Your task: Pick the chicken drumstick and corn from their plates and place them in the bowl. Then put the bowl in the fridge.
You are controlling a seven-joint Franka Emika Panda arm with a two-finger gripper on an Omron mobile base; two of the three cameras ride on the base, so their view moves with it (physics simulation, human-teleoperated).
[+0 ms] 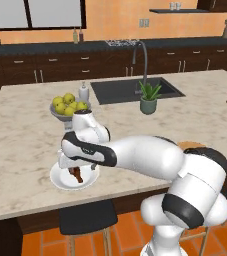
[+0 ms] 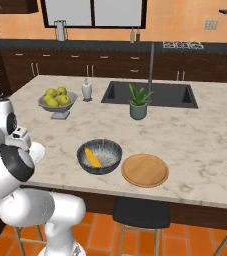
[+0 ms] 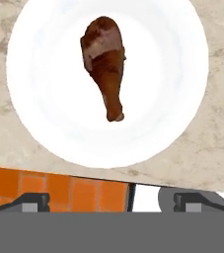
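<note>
Desk (image 2: 195,150) first: we note the bowl (image 2: 99,156) near its front edge with the corn (image 2: 91,157) already lying inside, and the wooden plate (image 2: 145,170) just right of it bare. So the corn step looks done. White plate (image 3: 44,99), at the near left edge, carries the chicken drumstick (image 3: 105,64), untouched. Our hand (image 3: 111,200) hovers above it, fingers wide apart, gripping nothing. Left, we judge: drumstick into bowl, then bowl to fridge.

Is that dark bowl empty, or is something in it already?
Not empty: the bowl holds the corn, lying against its speckled inside.
</note>
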